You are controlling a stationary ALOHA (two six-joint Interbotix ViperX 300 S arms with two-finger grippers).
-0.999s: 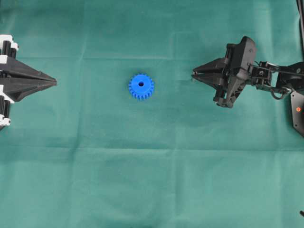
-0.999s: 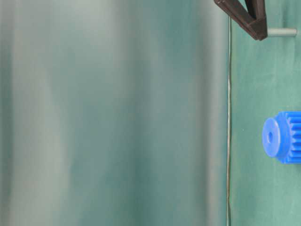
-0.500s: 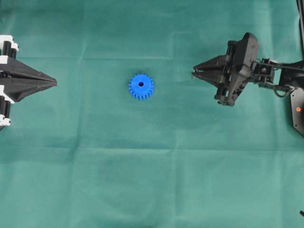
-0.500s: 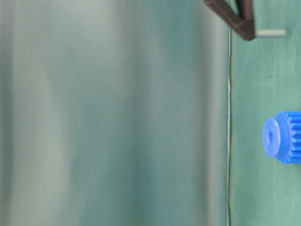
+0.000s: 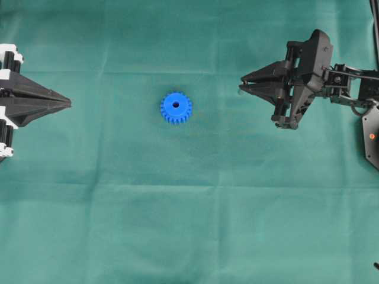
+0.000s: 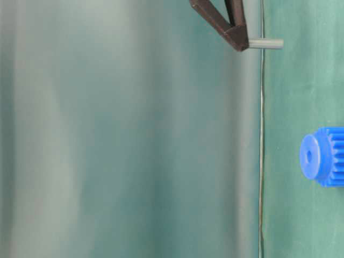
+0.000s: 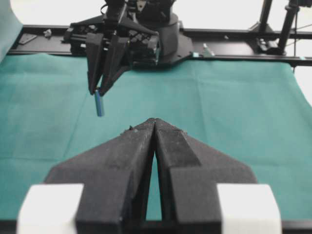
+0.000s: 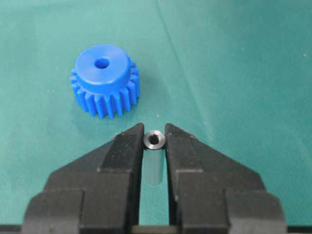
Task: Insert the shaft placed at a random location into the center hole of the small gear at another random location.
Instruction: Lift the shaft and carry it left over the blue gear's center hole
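Observation:
The small gear (image 5: 176, 107), bright blue, lies flat on the green cloth left of centre, and its dark center hole (image 5: 176, 105) faces up. From the right wrist view the gear (image 8: 103, 80) and its hole (image 8: 102, 63) sit ahead and left of the jaws. My right gripper (image 5: 241, 89) is shut on the shaft (image 8: 154, 140), a small grey pin held upright at the fingertips. The shaft (image 6: 266, 43) hangs from the gripper (image 6: 239, 43) above the cloth, well to the right of the gear. My left gripper (image 5: 69, 103) rests at the left edge, shut and empty.
Green cloth (image 5: 195, 207) covers the whole table, with faint fold lines. The right arm's black base and frame (image 7: 161, 34) stand at the far side in the left wrist view. A black piece with a red dot (image 5: 371, 136) sits at the right edge.
My right gripper has lifted higher above the cloth with the shaft still in it. The gear and the left gripper have not moved.

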